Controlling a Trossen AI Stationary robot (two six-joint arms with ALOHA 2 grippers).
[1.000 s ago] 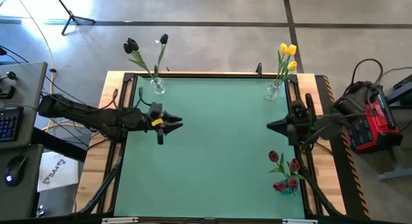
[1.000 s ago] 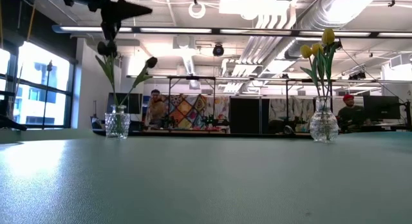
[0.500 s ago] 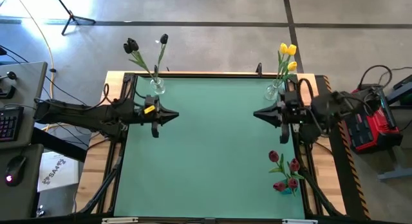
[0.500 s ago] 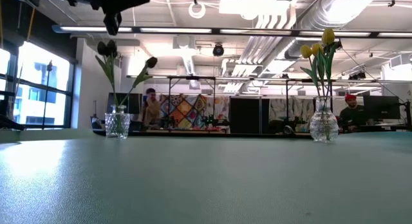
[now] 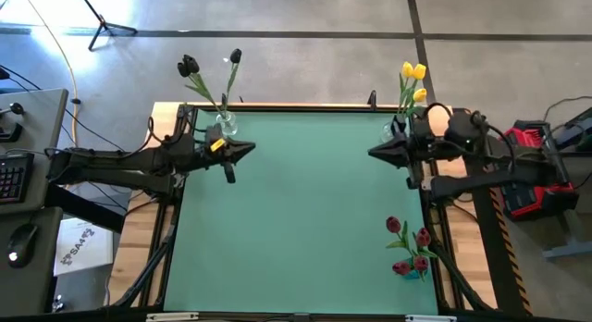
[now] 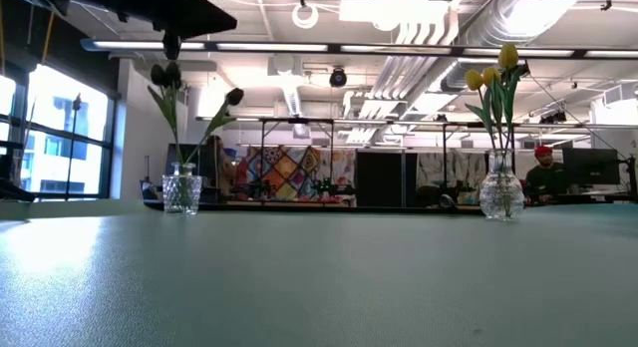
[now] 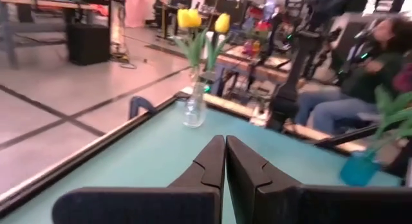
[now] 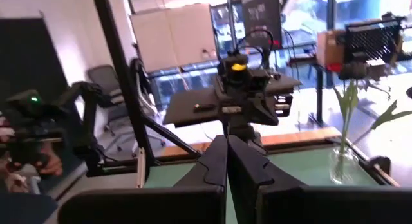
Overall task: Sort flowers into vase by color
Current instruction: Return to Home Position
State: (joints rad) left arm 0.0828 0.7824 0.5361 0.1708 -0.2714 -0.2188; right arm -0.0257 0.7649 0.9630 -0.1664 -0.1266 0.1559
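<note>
Three black flowers (image 5: 211,65) stand in a glass vase (image 5: 226,126) at the table's far left corner. Yellow flowers (image 5: 413,80) stand in a second glass vase (image 5: 392,131) at the far right. Red flowers (image 5: 408,244) stand in a teal vase (image 7: 356,169) near the right edge. My left gripper (image 5: 250,151) hangs shut and empty above the table beside the black flowers' vase, pointing right. My right gripper (image 5: 372,154) is also shut and empty. It hangs beside the yellow flowers' vase and points left. Each wrist view shows the shut fingers (image 7: 225,147) (image 8: 226,147).
The green mat (image 5: 305,220) lies between the two arms. A wooden table rim (image 5: 296,106) and a dark frame run round it. A red-and-black device (image 5: 535,179) sits off the right edge, a keyboard and a mouse (image 5: 20,239) off the left. People sit in the room behind.
Both grippers have gone toward the table's far edge, staying above the mat. My right arm has swung round and its wrist has rolled, so its gripper now lies beside the yellow flowers' vase. The flowers and vases have kept still.
</note>
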